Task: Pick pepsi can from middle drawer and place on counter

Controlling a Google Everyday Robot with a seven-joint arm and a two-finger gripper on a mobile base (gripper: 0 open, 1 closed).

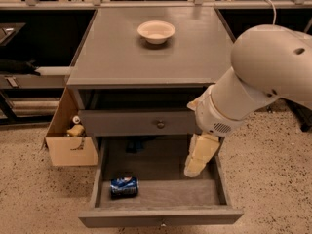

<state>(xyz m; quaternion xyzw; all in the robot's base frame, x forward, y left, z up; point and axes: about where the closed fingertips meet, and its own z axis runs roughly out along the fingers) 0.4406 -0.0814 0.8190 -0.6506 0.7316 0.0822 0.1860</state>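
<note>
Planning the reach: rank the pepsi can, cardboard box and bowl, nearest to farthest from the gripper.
The gripper hangs over the right side of the drawer.
1. pepsi can, front left in the drawer.
2. cardboard box, on the floor, far left.
3. bowl, back on the counter.
</note>
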